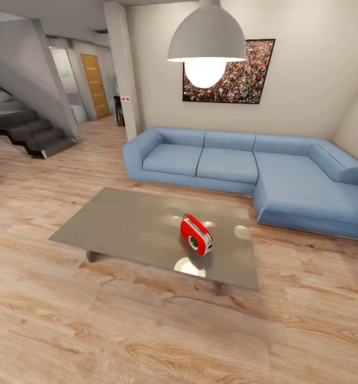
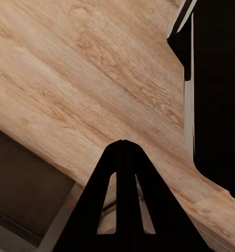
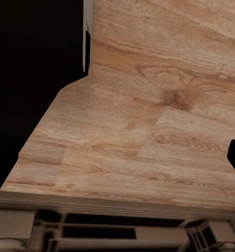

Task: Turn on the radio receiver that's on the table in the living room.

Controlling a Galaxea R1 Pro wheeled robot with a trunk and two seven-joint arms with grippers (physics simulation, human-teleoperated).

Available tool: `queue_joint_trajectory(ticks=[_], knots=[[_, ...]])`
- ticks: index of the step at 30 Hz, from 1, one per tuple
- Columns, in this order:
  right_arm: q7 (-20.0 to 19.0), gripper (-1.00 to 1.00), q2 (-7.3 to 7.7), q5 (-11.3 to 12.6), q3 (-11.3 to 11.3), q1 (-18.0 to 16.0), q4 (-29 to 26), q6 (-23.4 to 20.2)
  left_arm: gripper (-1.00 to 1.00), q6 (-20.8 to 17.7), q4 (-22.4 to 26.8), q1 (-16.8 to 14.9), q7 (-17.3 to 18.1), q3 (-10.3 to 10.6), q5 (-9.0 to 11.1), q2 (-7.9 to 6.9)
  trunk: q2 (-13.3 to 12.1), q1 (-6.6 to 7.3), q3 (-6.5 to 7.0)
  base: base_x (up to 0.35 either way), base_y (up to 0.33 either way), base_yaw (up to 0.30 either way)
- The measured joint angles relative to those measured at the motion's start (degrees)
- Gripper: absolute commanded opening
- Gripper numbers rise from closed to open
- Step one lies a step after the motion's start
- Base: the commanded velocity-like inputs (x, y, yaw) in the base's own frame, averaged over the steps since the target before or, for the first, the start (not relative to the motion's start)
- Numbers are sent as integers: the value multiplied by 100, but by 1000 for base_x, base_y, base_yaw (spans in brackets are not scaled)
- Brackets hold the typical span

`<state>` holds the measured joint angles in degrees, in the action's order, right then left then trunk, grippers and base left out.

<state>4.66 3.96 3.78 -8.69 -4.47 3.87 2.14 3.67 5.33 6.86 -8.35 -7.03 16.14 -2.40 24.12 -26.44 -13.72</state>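
The small red radio receiver (image 1: 196, 234) with white sides and a round dial stands upright on the low grey-brown table (image 1: 125, 224), right of the top's middle, in the living room. In the left wrist view my left gripper (image 2: 123, 142) is shut, its two dark fingers meeting at the tips above the light wood plank floor (image 2: 96, 89), with nothing held. The radio is some way ahead of me, with open floor between us.
A blue L-shaped sofa (image 1: 227, 160) runs behind and to the right of the table. A grey pendant lamp (image 1: 206, 37) hangs in front of a crowd photo (image 1: 253, 74). Dark stairs (image 1: 30, 130) and a wooden door (image 1: 95, 85) lie at the far left. Wood floor (image 1: 147, 341) stretches before the table.
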Motion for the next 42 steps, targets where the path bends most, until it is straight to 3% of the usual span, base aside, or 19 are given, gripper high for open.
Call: queue_joint_trajectory(ticks=[9,19,42], knots=[[7,100,-6,-6,2,-1,-17,-23,-100,-12,-15,0,0,-28,27,84,0,0,0,0,0,0],[9,100,-3,-10,-1,-1,-17,-29,-100,-24,-40,0,0,-34,24,303,0,0,0,0,0,0],[9,100,-1,-9,-1,-1,-15,-29,-100,-23,-41,0,0,-35,21,319,0,0,0,0,0,0]])
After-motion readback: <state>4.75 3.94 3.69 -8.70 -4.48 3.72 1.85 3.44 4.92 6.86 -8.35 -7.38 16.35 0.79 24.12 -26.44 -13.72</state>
